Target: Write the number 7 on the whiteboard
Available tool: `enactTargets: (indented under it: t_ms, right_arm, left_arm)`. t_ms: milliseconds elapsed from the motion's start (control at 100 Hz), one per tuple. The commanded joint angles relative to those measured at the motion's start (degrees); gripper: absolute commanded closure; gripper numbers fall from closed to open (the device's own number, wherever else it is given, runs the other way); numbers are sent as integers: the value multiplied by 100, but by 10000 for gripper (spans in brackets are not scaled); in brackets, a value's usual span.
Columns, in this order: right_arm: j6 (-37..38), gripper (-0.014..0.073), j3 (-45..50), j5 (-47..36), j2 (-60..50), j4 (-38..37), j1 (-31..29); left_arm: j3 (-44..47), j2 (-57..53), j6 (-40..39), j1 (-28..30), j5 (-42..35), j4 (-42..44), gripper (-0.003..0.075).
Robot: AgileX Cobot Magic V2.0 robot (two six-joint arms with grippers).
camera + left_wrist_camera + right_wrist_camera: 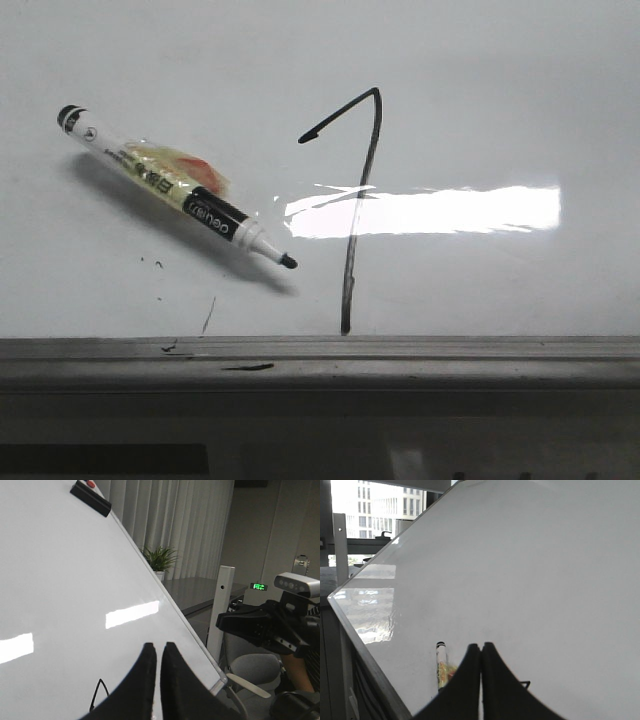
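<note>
The number 7 [358, 200] is drawn in black on the whiteboard [480, 100], and its downstroke runs to the near edge rail. A white and black marker [175, 188], uncapped with its tip to the right, lies flat on the board left of the 7. Neither gripper shows in the front view. My left gripper [159, 646] is shut and empty above the whiteboard [60, 580], with part of the 7 [98, 692] beside its fingers. My right gripper [481, 645] is shut and empty above the whiteboard [545, 570], between the marker [440, 662] and a corner of the 7 [525, 683].
A grey metal rail [320, 350] runs along the board's near edge. Small ink flecks and a thin line [208, 315] mark the board near it. A black holder [90, 497] sits at the board's far edge. The other arm [265, 625] hangs off the board's side.
</note>
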Motion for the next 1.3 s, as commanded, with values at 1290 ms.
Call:
enactTargets:
  t_ms: [1290]
  right_arm:
    - [-30, 659, 426, 22, -1090, 445, -19]
  left_arm:
    - [1412, -120, 6, 484, -1506, 1590, 741]
